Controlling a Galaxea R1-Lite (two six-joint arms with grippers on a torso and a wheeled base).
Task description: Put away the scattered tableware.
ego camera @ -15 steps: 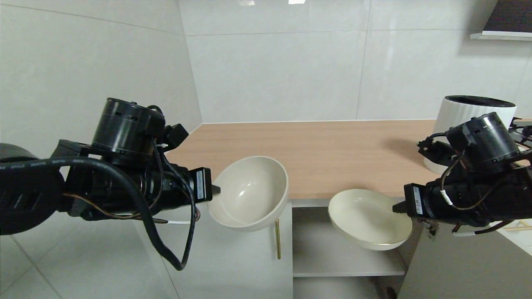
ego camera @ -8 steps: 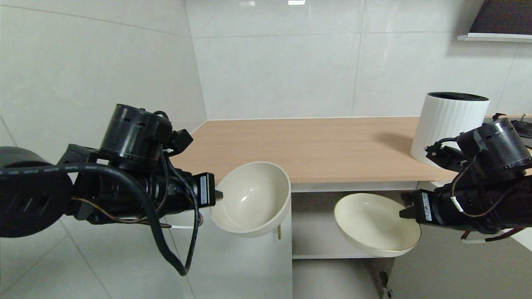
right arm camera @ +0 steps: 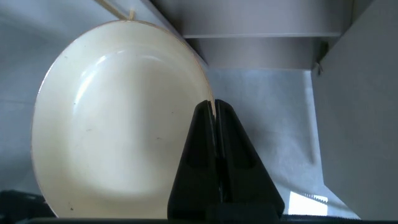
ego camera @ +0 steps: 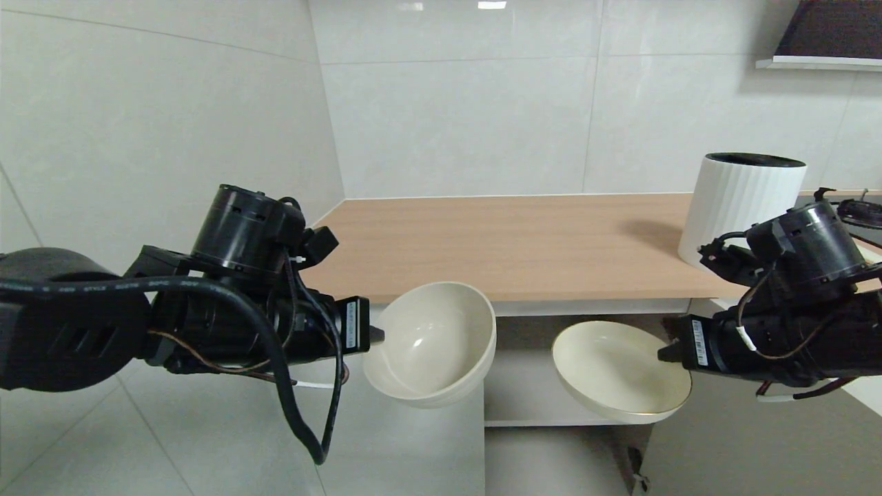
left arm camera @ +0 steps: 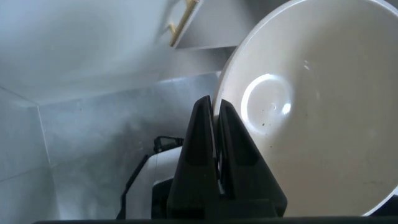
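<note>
1. The bowl [ego camera: 431, 344] and shallow plate [ego camera: 617, 368] hang just off the bench's [ego camera: 517, 241] front edge, facing the open cabinet shelf [ego camera: 520, 403], likely for stowing there.
2. The left fingers [left arm camera: 200, 149] are clamped on the bowl's rim, and the right fingers [right arm camera: 200, 149] on the plate's.
3. The wrist views show each rim pinch up close; the head view places the shelf beneath the bench.

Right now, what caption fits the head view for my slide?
Left gripper holds a bowl, right gripper a shallow plate, before an open cabinet shelf.

One bowl [ego camera: 431, 344], one plate [ego camera: 617, 368], one white ribbed canister [ego camera: 741, 203], one left pincer [ego camera: 375, 335], one right pincer [ego camera: 661, 355].
</note>
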